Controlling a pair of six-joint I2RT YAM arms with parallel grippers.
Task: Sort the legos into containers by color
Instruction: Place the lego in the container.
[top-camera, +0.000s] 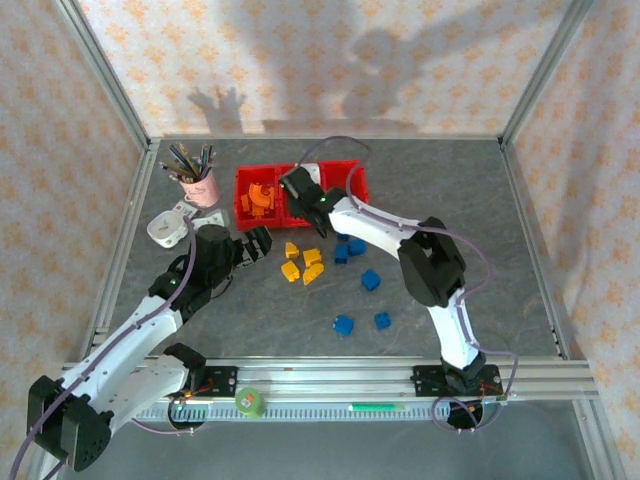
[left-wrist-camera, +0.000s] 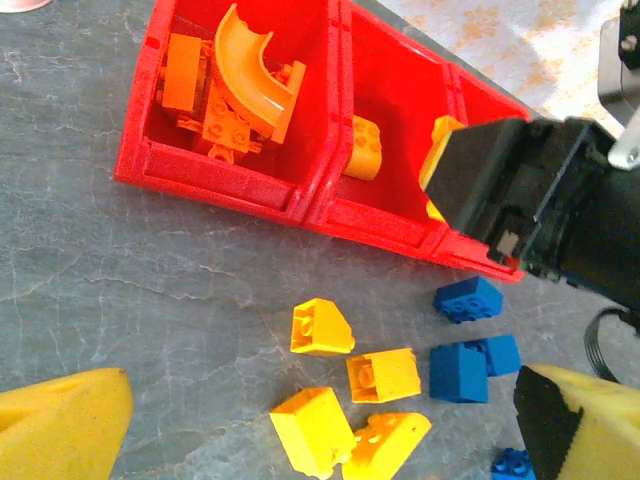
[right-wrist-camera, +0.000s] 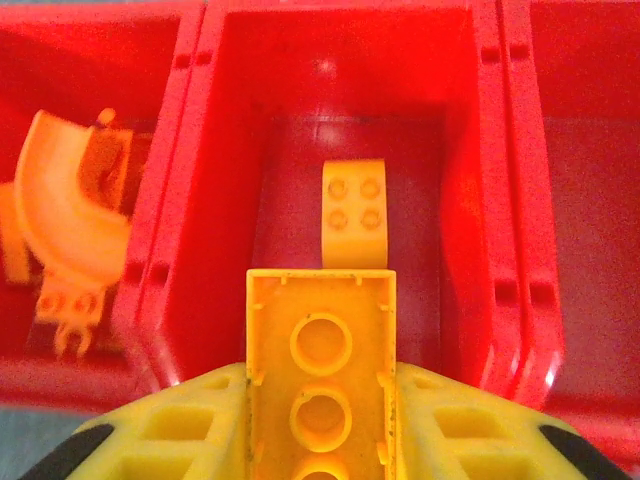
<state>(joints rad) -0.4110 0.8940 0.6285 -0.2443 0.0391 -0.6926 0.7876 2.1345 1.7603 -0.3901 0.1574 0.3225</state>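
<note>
The red containers (top-camera: 240, 188) stand at the back centre. Orange legos (top-camera: 262, 198) lie in the left bin (left-wrist-camera: 220, 185), among them a curved piece (left-wrist-camera: 250, 75). My right gripper (top-camera: 298, 186) hangs over the middle bin (right-wrist-camera: 220, 200), shut on a yellow brick (right-wrist-camera: 320, 370) held studs-down. Below it one yellow lego (right-wrist-camera: 356, 212) lies on that bin's floor. My left gripper (left-wrist-camera: 320, 440) is open over several loose yellow legos (left-wrist-camera: 320, 327) on the table. Blue legos (left-wrist-camera: 460, 372) lie to their right, with more scattered nearer the front (top-camera: 344, 325).
A pink cup of pens (top-camera: 198, 180) stands left of the containers, with a white box (top-camera: 166, 230) in front of it. A green tape roll (top-camera: 250, 403) rests on the front rail. Metal frame posts border the table on both sides.
</note>
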